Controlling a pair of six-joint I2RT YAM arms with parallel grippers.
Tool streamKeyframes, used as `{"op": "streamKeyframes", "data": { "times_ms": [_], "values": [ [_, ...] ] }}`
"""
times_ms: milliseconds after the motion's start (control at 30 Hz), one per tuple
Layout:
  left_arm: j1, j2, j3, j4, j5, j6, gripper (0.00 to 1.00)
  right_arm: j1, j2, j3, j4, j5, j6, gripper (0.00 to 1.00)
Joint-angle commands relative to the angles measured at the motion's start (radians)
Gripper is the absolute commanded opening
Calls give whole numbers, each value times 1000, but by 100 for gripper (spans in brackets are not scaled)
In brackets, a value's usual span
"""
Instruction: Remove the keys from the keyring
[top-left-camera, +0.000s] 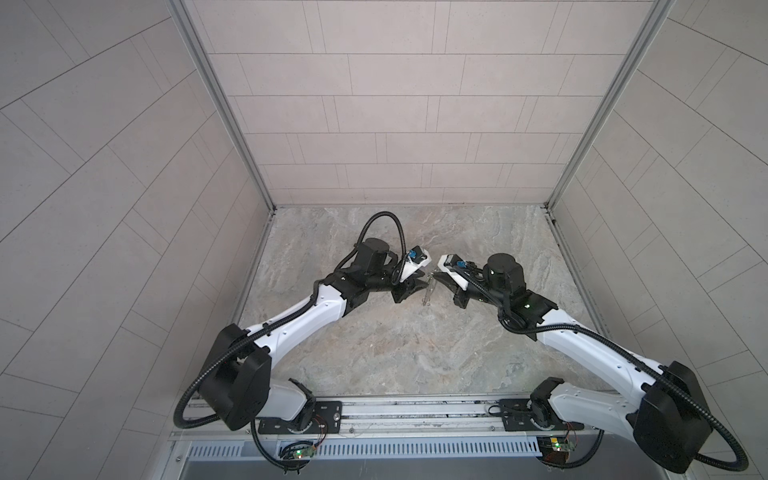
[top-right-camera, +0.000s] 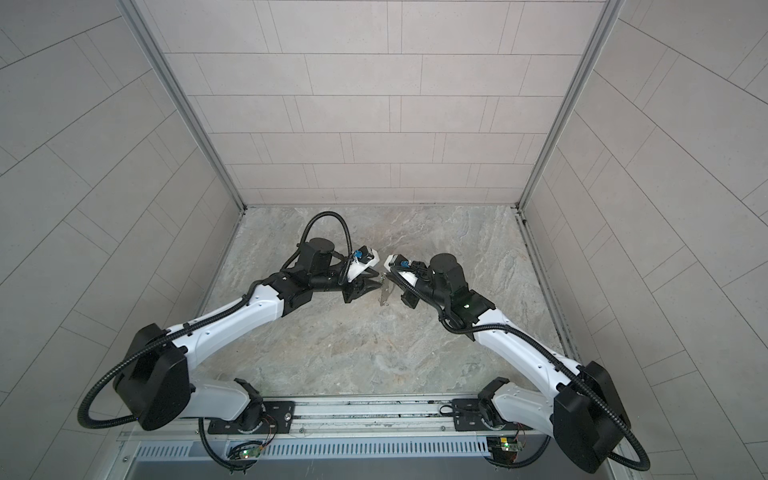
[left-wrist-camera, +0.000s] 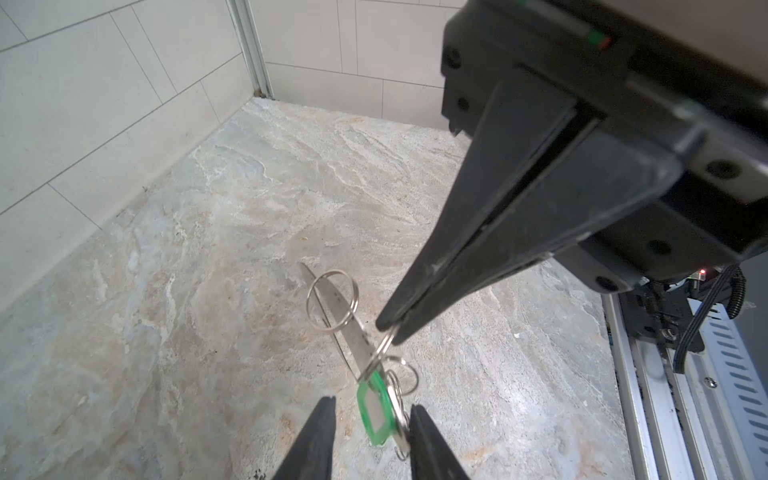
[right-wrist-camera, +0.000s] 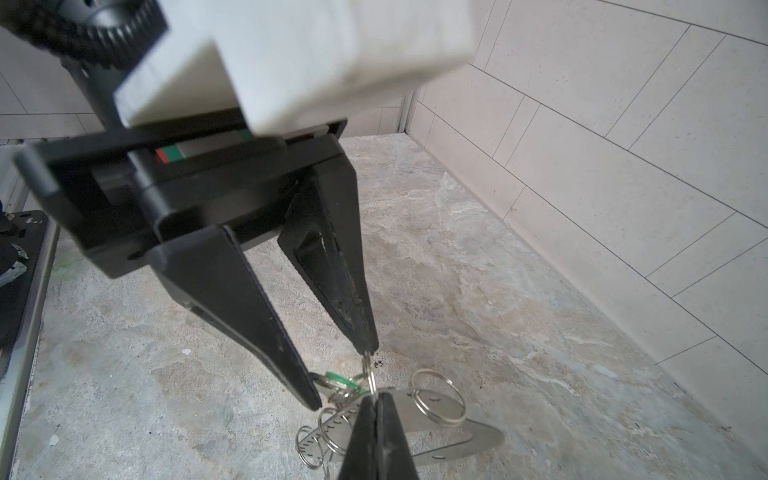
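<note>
Left wrist view: the left gripper (left-wrist-camera: 372, 405) has its jaws spread, and the green key (left-wrist-camera: 374, 409) hangs in the gap between them, not yet pinched. One finger (left-wrist-camera: 432, 444) lies against the silver loops beside the key. The right gripper (left-wrist-camera: 388, 332) has its jaws pressed together on a wire loop (left-wrist-camera: 379, 348), the one that appears to carry the key. This grip holds the keyring (left-wrist-camera: 332, 307) tilted above the worktop (left-wrist-camera: 187, 291). I cannot tell whether the plate's low end touches the surface. The right wrist view gives the same reading: shut jaws on the loop, and the opposite fingers straddling the key's green head. In a top view the keyring (top-left-camera: 428, 291) sits near the middle of the worktop, with the left gripper at its 9 o'clock and the right at its 3 o'clock, tips almost meeting. As for progress, the key is still threaded on, so the removal itself is not done. The other loops (right-wrist-camera: 438, 401) look bare, and no loose key shows on the worktop. What remains, I judge, is to close on the green head and work it round the loop's split coil until it comes free, a fiddly step since the loop is thin and could slip.
</note>
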Motion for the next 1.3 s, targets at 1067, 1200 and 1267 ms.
{"op": "streamKeyframes", "data": {
  "times_ms": [1067, 1200, 1267],
  "values": [
    [-60, 105, 144, -88, -91, 106, 0, -20, 29, 6, 134, 55, 176, 0],
    [-55, 95, 137, -136, -133, 112, 0, -24, 13, 8, 103, 69, 156, 0],
    [-45, 90, 136, -179, -143, 112, 0, -34, 7, 19, 53, 83, 144, 0]
  ]
}}
